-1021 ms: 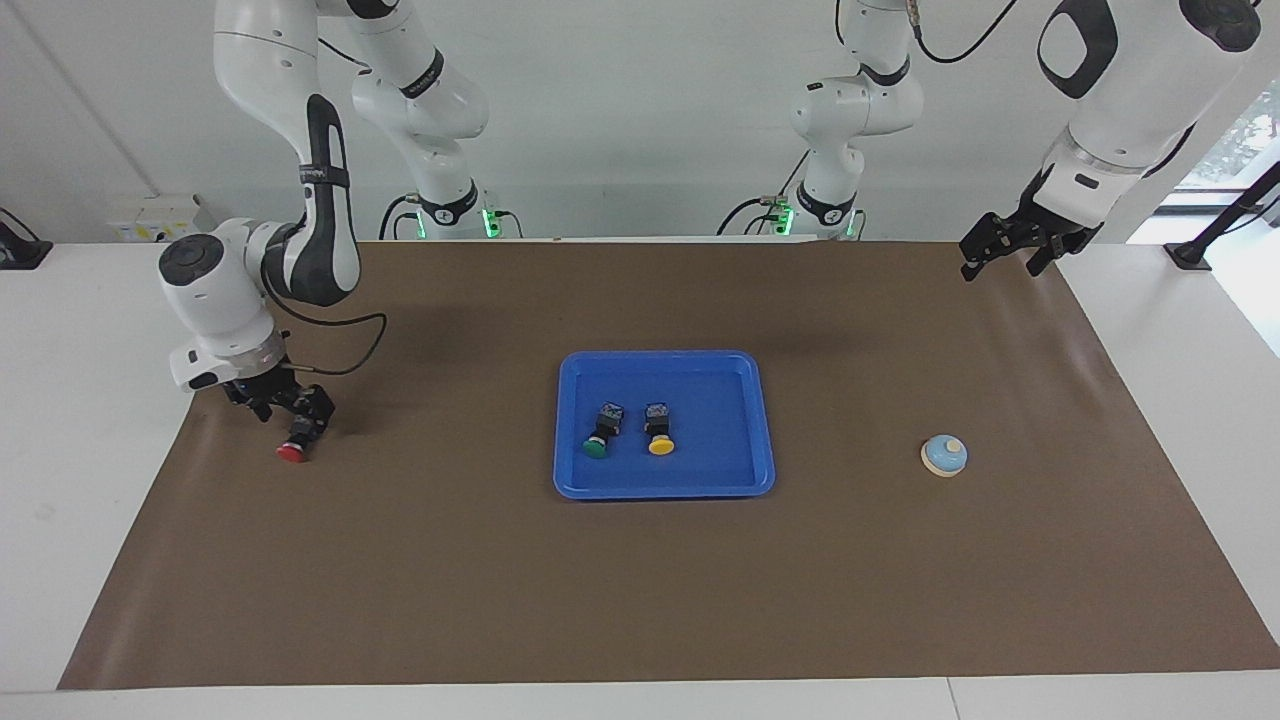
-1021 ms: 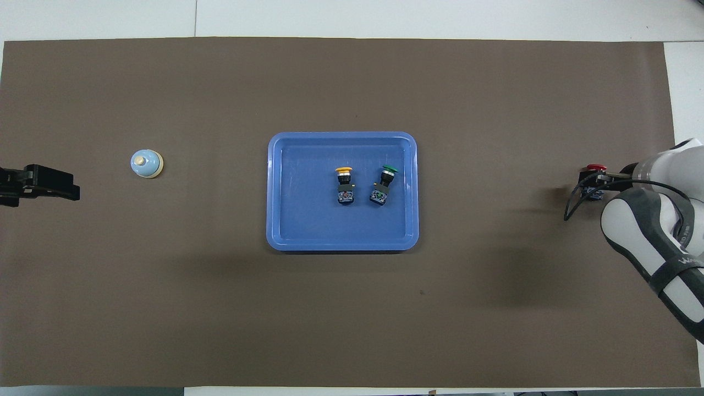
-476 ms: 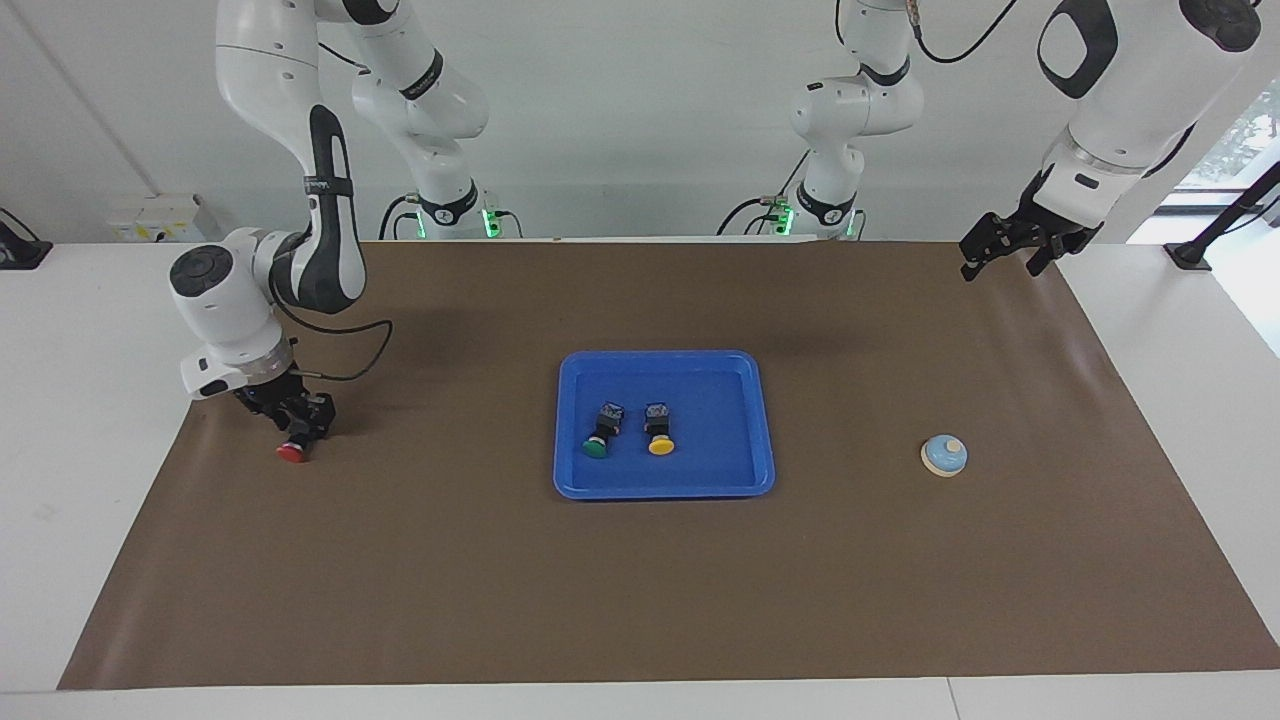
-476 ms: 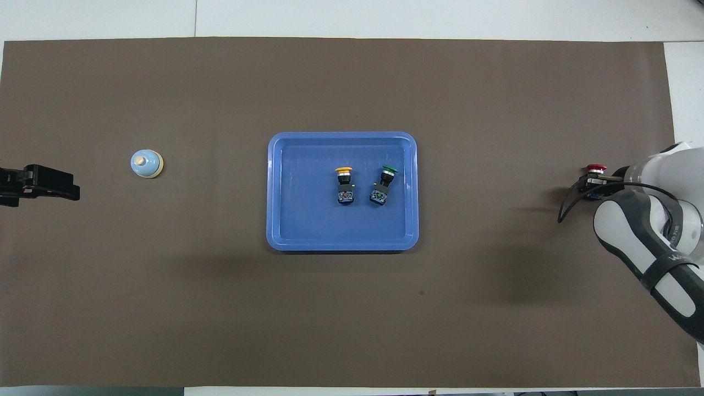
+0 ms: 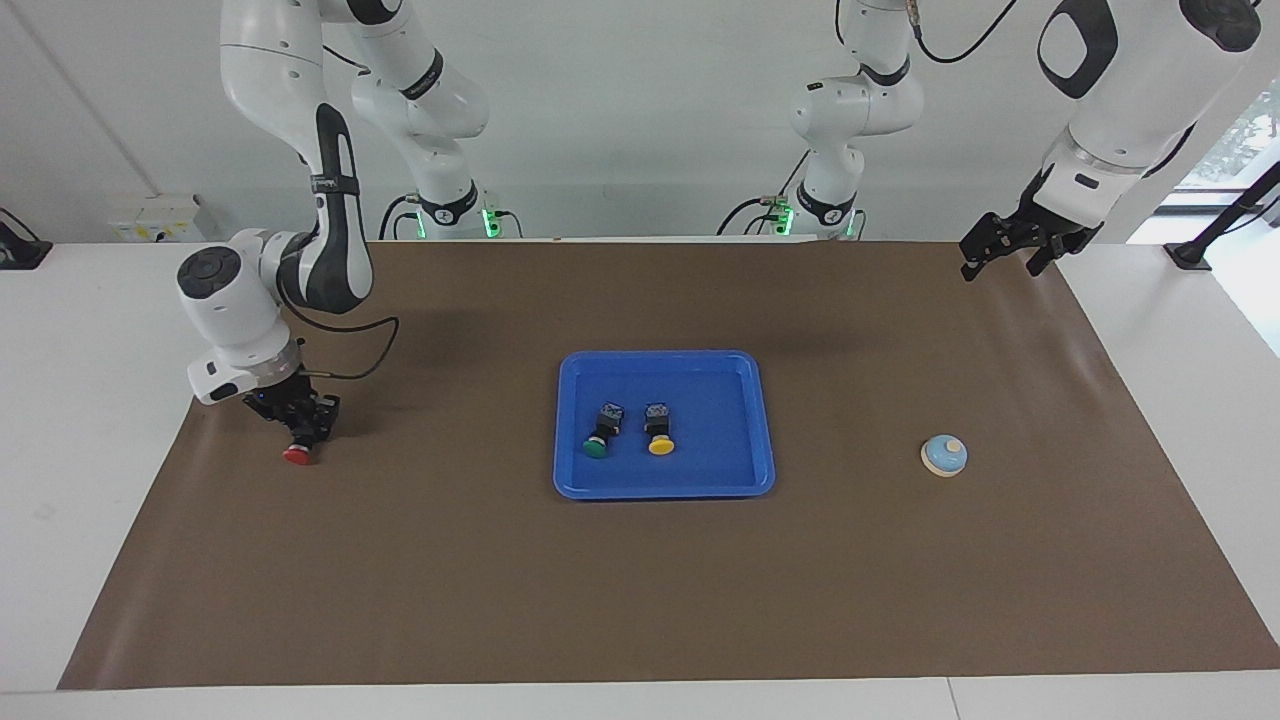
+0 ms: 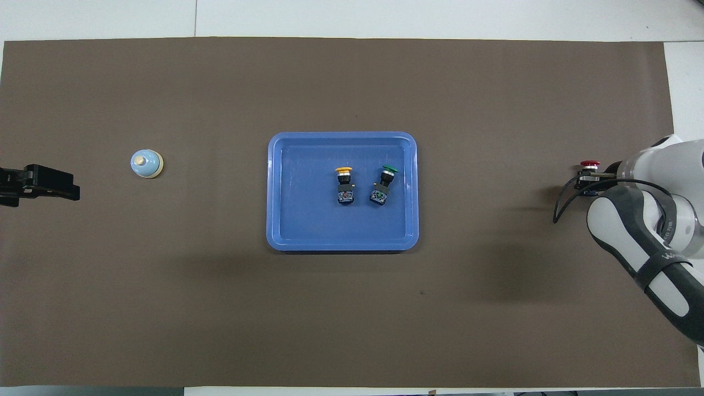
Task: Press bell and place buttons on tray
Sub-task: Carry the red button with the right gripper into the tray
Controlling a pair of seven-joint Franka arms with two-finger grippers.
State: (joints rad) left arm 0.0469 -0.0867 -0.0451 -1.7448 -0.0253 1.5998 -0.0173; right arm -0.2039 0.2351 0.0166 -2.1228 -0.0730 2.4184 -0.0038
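Facing view: right claw (image 5: 303, 432) clamped on red button (image 5: 296, 454).

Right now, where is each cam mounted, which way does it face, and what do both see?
Facing view: high across the table, looking at the robots; both arms show in part, right gripper shut on the red-capped black push-button.
Overhead view: high above the robots' end, looking steeply down; left gripper tip and right arm show.
Shared: blue rectangular plastic tray, light-blue dome bell.
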